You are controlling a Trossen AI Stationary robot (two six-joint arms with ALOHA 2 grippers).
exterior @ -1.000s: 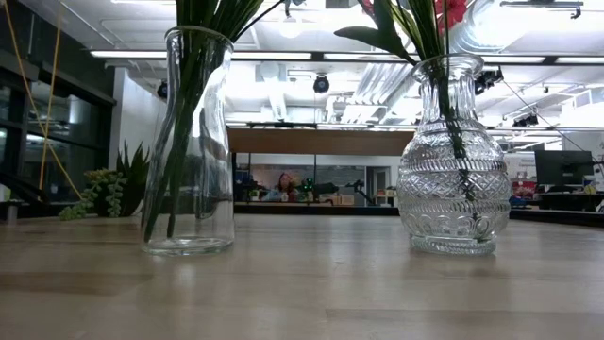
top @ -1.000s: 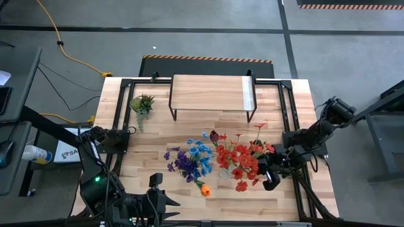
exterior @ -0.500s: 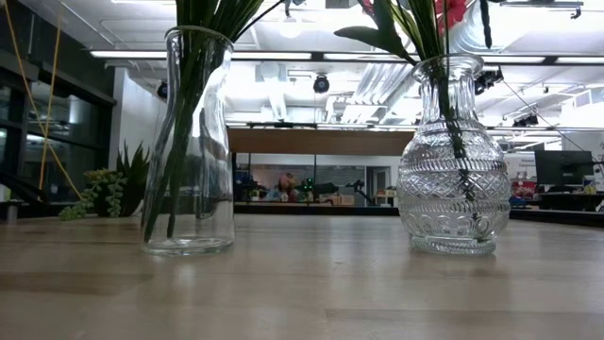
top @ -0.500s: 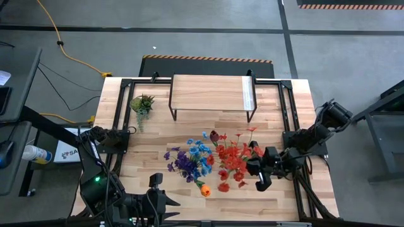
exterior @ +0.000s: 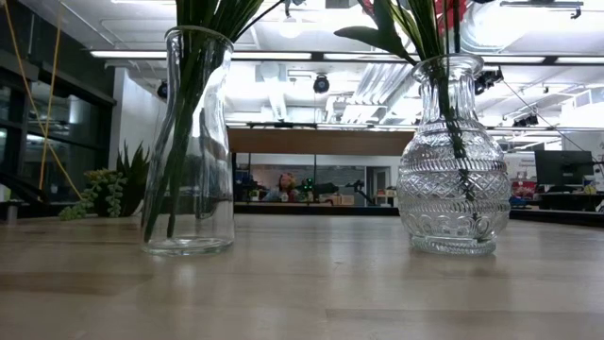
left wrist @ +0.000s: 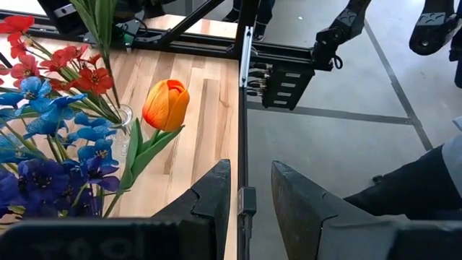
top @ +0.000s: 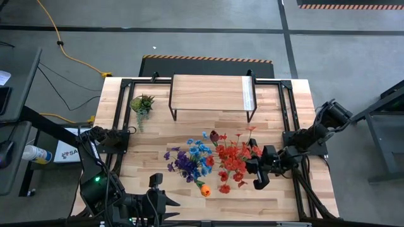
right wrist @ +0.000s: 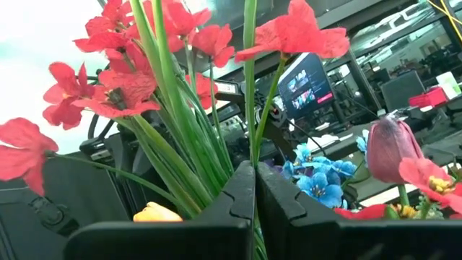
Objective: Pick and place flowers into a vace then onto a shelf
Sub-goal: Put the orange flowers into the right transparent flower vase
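1. Right gripper point(top: 260, 178) sits at about 4 o'clock from table centre, just beside the red flowers point(top: 235, 159). In its wrist view the fingers point(right wrist: 232, 209) are pressed together around green stems, so it is clamped on the red bunch.
2. Left gripper point(left wrist: 245, 202) is at the near table edge, about 7 o'clock, parked. Fingers stand slightly apart, nothing between them.
3. Blue and purple flowers point(top: 191, 161) stand mid-table in the straight glass vase point(exterior: 189, 142); the orange tulip point(top: 204, 189) leans out toward 6 o'clock, near the front edge.
4. Red stems sit in the round patterned vase point(exterior: 453, 156), on the tabletop, apart from the straight vase with a clear gap between.
5. Dark maroon tulip point(top: 214, 135) pokes up at 10 o'clock of the red bunch.
6. Shelf point(top: 211, 93) is at 12 o'clock by the far table edge, top bare, pale strip point(top: 247, 93) at its right end. Open wood lies between the shelf and the flowers.
7. Small potted plant point(top: 142, 104) at 10 o'clock, just left of the shelf.
8. Table point(top: 284, 195) has free wood at 5 o'clock and along the left side at 9 o'clock.
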